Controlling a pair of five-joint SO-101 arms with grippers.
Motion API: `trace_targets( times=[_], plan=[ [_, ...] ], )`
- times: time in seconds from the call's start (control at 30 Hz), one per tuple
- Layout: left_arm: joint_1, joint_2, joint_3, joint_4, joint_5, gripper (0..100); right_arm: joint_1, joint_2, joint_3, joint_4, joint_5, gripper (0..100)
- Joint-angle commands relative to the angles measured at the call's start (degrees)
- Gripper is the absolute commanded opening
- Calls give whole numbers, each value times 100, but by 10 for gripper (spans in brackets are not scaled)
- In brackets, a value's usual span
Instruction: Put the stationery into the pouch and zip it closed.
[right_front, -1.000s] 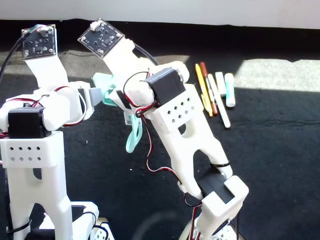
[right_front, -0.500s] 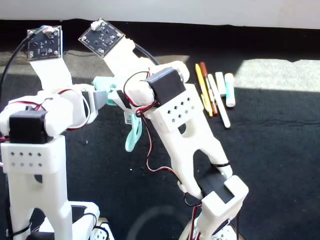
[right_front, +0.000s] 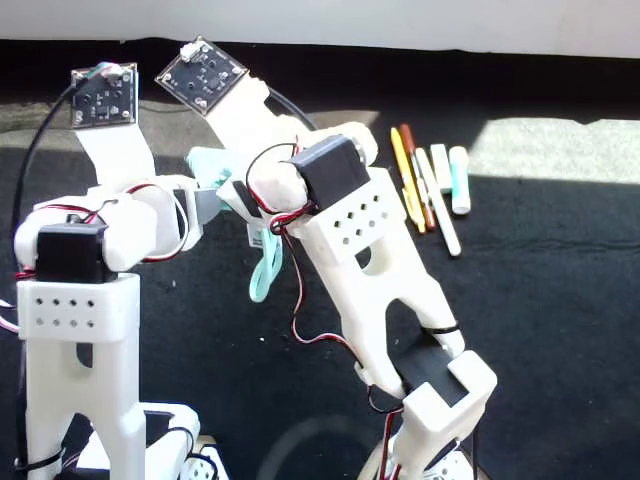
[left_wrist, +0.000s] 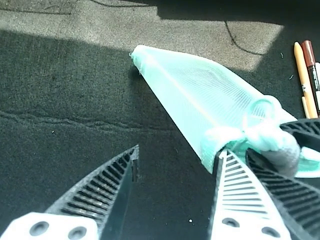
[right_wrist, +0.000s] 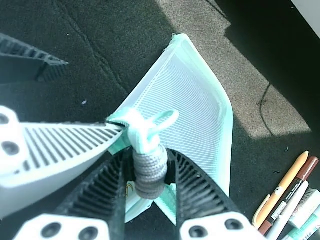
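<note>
Pouch (left_wrist: 200, 90) held by its zip pull (right_wrist: 150, 182), stationery (right_wrist: 286, 196) yet to go in.
Nearest, right gripper (right_wrist: 148, 161) clenched on the grey zip pull, mint mesh fanning away beyond its fingertips. Just beside that grip, left gripper (left_wrist: 179, 152) spread wide and grasping nothing, white finger touching or nearly touching the pouch's edge by the pull, dark finger well off the mesh. Farther out, past the pouch on the right gripper's side, the stationery lying in a bunch on the dark mat (left_wrist: 75, 125). Risks, as judged: only a corner caught, or both walls together, on closing the left fingers here, and so a mouth kept shut; the pull slipped or limp mesh dragged by any tug after that; no tool free for fetching pens while both tied to the pouch.
</note>
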Motion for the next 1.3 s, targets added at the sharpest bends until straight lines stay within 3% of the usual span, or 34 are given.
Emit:
trace_targets(
  times=[0.0,0.2,0.33,0.77,0.93,1.27],
  plan=[
    [40,-136,198,-431,26,256,57,-40,-189,-40,-44,5],
    [40,-145,198,-642,26,223,75,-48,-233,347,-26,5],
    [40,-259,207,-642,53,0,207,-66,-242,497,-26,5],
    [48,-1921,198,-440,62,9,48,-1147,-242,462,-18,5],
    [48,-1912,382,44,316,9,110,-1437,-242,462,-18,5],
    [40,-945,927,-369,387,9,505,-1323,-189,286,-18,5]
  ],
)
